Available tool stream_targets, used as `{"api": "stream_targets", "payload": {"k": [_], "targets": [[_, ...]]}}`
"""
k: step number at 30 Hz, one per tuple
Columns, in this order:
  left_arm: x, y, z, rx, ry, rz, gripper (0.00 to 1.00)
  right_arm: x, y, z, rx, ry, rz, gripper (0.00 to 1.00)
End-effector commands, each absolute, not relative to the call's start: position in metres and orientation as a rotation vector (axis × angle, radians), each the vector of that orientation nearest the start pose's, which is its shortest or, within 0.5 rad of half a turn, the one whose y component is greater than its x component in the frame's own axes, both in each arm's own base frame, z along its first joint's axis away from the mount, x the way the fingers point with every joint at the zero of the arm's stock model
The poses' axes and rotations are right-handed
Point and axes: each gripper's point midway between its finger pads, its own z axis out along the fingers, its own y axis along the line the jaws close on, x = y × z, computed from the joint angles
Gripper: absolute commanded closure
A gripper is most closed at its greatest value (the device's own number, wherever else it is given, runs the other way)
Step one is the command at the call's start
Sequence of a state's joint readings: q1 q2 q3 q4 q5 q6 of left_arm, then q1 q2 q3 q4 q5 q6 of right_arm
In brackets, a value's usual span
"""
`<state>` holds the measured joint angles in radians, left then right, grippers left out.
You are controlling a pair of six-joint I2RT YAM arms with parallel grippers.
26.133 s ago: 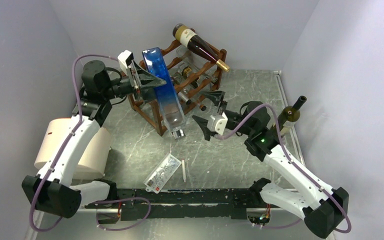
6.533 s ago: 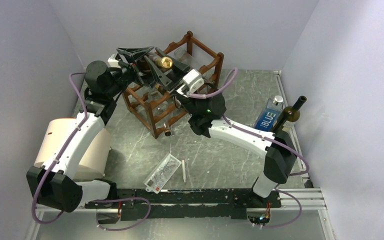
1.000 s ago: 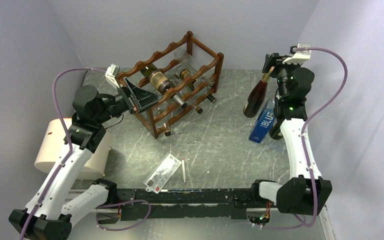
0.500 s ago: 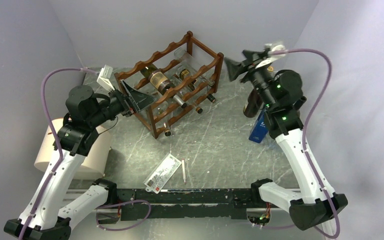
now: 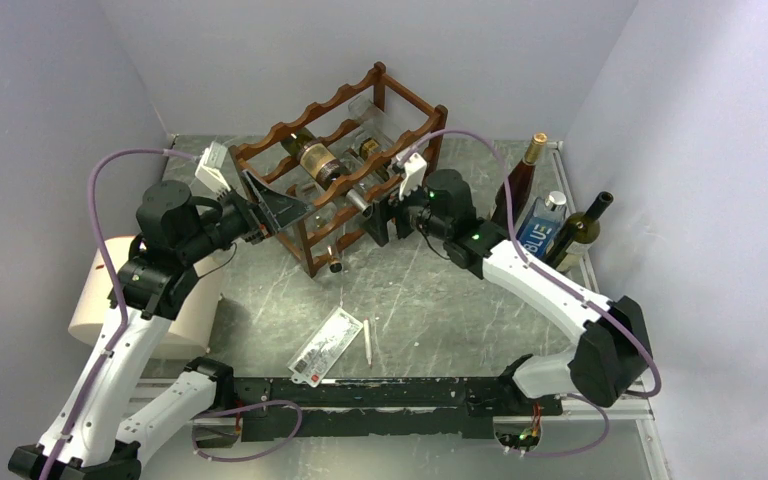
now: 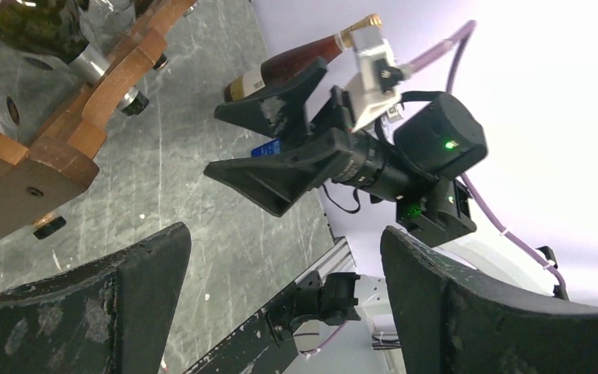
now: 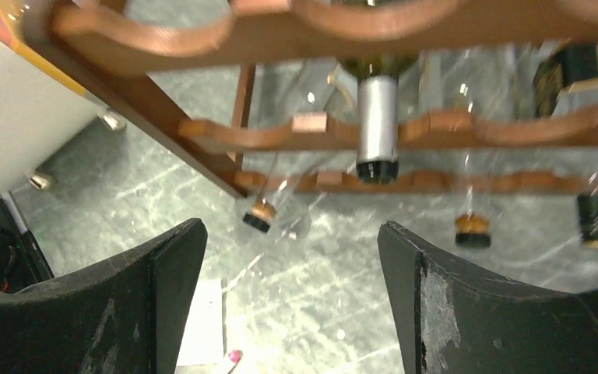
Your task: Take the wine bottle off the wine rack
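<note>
Right gripper (image 7: 290, 234): jaws wide, nothing held. Aimed at silver-capped neck of wine bottle (image 7: 376, 128), top centre of wrist frame. Likely lining up to clasp neck.
Bottle lies on wine rack (image 5: 438, 125), apparently middle tier, neck toward lower right in overhead view.
Left gripper (image 5: 280, 200): jaws wide, empty, at rack's left end. Probably there to brace rack; contact unclear.
</note>
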<state>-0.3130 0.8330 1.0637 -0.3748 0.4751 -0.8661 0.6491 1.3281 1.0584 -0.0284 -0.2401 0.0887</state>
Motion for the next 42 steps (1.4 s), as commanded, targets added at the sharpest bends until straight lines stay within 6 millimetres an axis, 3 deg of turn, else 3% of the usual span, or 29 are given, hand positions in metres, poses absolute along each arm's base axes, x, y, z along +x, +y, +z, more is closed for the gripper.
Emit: {"api": "stream_targets", "payload": {"k": [1, 8, 11, 19, 23, 38, 42], "targets": [[0.226, -0.189, 0.368, -0.134, 1.845, -1.29, 0.05, 0.319, 0.304, 0.239, -0.594, 1.837, 0.814, 0.14], [0.222, -0.179, 0.367, -0.156, 1.855, -1.222, 0.05, 0.34, 0.31, 0.194, -0.512, 1.987, 0.86, 0.14], [0.222, -0.177, 0.367, -0.158, 1.858, -1.202, 0.05, 0.35, 0.308, 0.189, -0.442, 1.983, 0.865, 0.15], [0.222, -0.179, 0.362, -0.151, 1.864, -1.21, 0.05, 0.372, 0.316, 0.178, -0.364, 1.999, 0.922, 0.32], [0.222, -0.18, 0.362, -0.147, 1.861, -1.22, 0.05, 0.382, 0.315, 0.171, -0.289, 2.002, 0.926, 0.32], [0.221, -0.181, 0.358, -0.15, 1.864, -1.226, 0.05, 0.39, 0.331, 0.16, -0.267, 1.994, 1.019, 0.37], [0.222, -0.181, 0.359, -0.146, 1.867, -1.226, 0.05, 0.389, 0.334, 0.158, -0.291, 1.993, 1.031, 0.47]]}}
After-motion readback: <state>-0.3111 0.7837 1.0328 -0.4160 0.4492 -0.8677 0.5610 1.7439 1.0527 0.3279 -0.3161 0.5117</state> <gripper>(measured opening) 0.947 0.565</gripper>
